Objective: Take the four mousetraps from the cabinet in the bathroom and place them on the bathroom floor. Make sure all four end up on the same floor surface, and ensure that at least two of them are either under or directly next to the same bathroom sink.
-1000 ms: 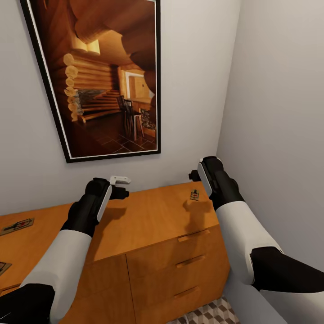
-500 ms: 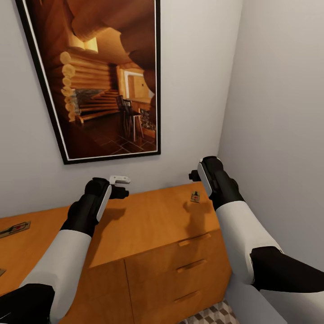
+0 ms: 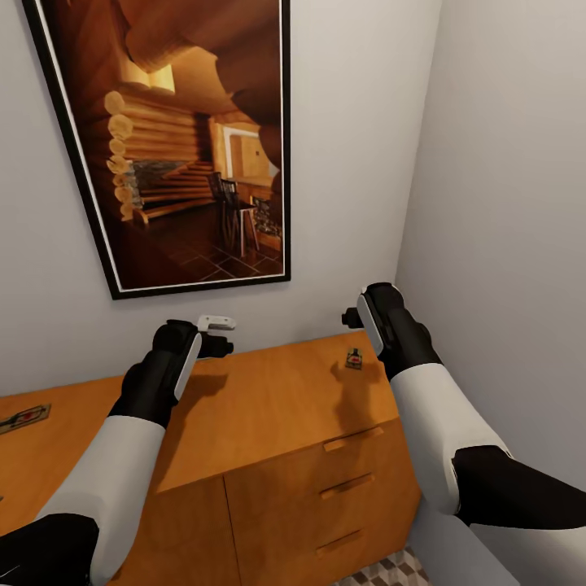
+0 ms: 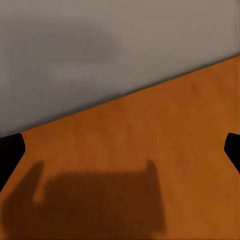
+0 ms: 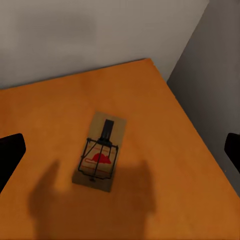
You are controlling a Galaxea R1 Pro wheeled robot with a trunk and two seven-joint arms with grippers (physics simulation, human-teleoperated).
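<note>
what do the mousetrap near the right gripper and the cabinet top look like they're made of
Mousetrap: seemingly a tan wooden board, matte, with dark thin wire parts, probably metal, and a red mark. Cabinet: orange-brown wood look with smooth, faintly grained satin finish; it could be veneer.

Both arms extended forward, left claw (image 3: pixel 218 325) open, right claw (image 3: pixel 352 317) open

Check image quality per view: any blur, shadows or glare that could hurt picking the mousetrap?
Head view: sharp, even light, no glare; soft arm shadow on the cabinet beside the mousetrap.
Right wrist view: slightly soft; gripper shadow overlaps the mousetrap's near end, red spot still readable.
Left wrist view: blurry; a blocky shadow on bare wood.
</note>
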